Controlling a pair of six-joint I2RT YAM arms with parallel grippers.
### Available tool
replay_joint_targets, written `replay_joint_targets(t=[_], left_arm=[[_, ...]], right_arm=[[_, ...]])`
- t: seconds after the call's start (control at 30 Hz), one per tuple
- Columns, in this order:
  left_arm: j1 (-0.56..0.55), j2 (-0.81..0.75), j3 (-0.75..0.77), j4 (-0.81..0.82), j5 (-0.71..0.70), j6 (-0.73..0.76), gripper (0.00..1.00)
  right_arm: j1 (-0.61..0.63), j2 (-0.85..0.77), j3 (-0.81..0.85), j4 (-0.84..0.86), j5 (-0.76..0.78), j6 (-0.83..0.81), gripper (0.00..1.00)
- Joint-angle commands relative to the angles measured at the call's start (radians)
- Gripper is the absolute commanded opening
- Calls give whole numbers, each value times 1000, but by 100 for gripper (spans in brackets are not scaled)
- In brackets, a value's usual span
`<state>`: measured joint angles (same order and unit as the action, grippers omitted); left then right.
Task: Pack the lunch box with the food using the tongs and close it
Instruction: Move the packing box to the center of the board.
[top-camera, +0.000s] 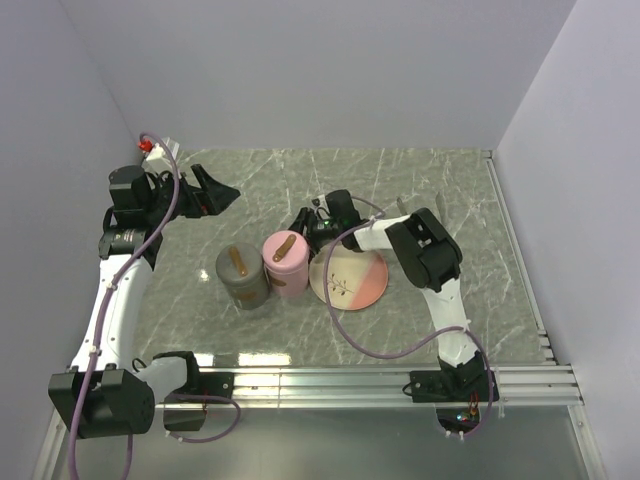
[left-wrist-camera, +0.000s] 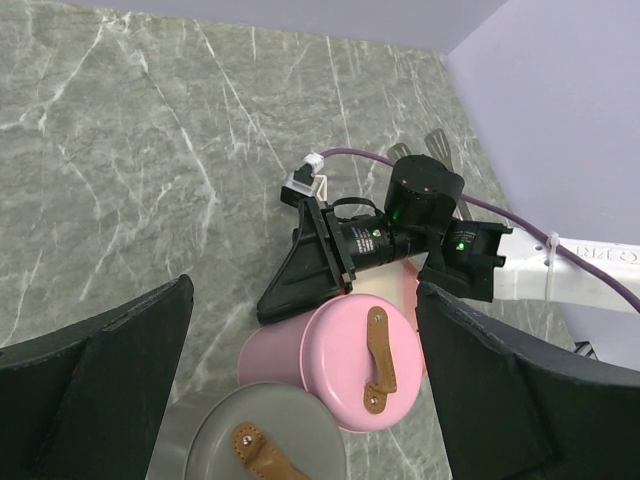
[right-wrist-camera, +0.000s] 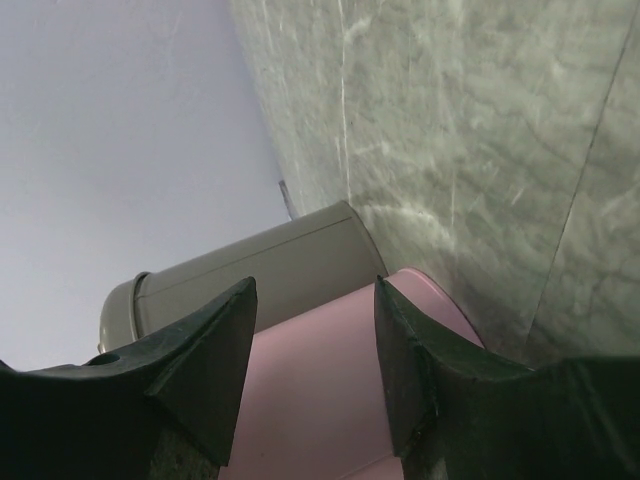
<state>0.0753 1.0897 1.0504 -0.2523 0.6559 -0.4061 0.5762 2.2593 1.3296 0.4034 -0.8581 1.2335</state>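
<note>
Directly under the left gripper (top-camera: 218, 182), nearest its wide-spread fingers (left-wrist-camera: 110, 380), we see the grey container (top-camera: 243, 287). It stands upright with its grey lid (left-wrist-camera: 300, 440) on and a brown strap (left-wrist-camera: 262, 455) across the top. Just beyond it and touching its side is the pink container (left-wrist-camera: 265, 360), also upright. It is capped by a pink lid (left-wrist-camera: 340, 385) with its own brown strap (left-wrist-camera: 378, 360). With both lids in place, we cannot see what either one holds.

The left fingers stand as far apart as they go, raised well above the table (left-wrist-camera: 150, 150). They hold nothing and touch nothing.

On the far side of the pink container sits the right gripper (right-wrist-camera: 312, 290), low and close against the container's upper wall. Its fingers (right-wrist-camera: 200, 370) are about half apart. The gap between them is narrower than the container, and nothing is pinched in it. We cannot tell whether a fingertip touches the pink wall.

Beside the right gripper, under its arm, lies the cream-and-pink plate (top-camera: 362, 288). It bears a painted sprig with small leaves.

Farthest out, past the right arm, two flat silver ends rest on the table. We take these for the tongs (left-wrist-camera: 437, 145), well apart from both sets of fingers. The arm hides the rest of them.
</note>
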Motion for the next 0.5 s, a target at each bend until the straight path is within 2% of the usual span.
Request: replay_joint_targets(t=[0.0,0.47], left_arm=[[6,-24,-4,38,24,-7,99],[7,-16,3,41,28,-10,99]], right_arm=[[7,-101,-18,25,-10,-6,58],[17,-142,-64,28,-9,-3,58]])
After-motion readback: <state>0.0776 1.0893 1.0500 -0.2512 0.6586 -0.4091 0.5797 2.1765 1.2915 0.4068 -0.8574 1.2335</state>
